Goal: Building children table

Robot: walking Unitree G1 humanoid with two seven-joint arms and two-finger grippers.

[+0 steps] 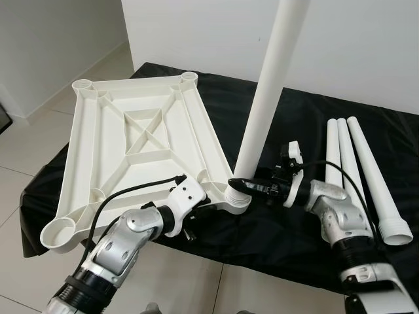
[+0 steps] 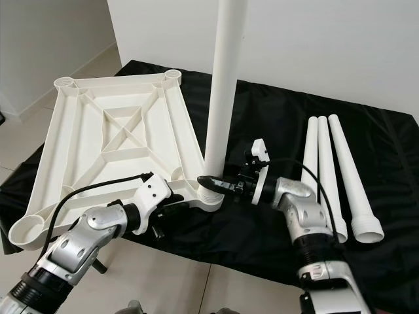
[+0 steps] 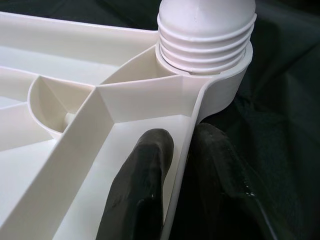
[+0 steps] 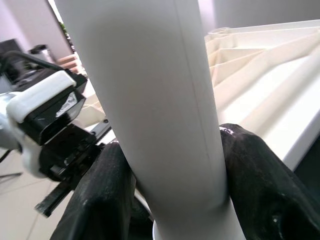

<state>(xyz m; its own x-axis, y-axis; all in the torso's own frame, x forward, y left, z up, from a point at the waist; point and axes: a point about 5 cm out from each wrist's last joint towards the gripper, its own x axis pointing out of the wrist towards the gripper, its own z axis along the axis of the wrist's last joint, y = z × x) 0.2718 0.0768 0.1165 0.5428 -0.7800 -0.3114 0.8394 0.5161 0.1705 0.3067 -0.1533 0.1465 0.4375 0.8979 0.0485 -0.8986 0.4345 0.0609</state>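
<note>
A white plastic tabletop lies upside down on a table covered in black cloth. One white leg stands upright in the corner socket nearest me; its ribbed end sits in the socket. My right gripper is shut on this leg just above the socket, one finger on each side of the tube. Just left of that corner, my left gripper is shut on the tabletop's near rim, one finger inside the rim and the other outside.
Three loose white legs lie side by side on the cloth at the right, flared ends toward me. Open sockets show at the tabletop's other corners. A white wall stands behind the table, and tiled floor lies to the left.
</note>
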